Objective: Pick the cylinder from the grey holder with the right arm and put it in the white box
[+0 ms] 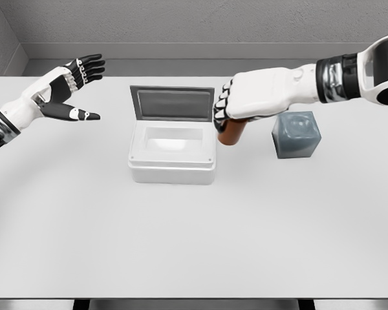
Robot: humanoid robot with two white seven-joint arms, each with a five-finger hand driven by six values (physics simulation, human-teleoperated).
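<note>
Cylinder (232, 132) — over white table (194, 245)

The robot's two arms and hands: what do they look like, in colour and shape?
Both arms are white shells with a dark, metallic-looking band at the wrist. The left hand has a white back, black fingers with pale joint segments, and a black thumb. The right hand is a bulky white shell with black-and-white fingers. No cables or markings show.

White arm shells, black-silver wrist bands; each robot hand (249, 97) white-backed, black fingers (89, 64), white knuckle segments.
</note>
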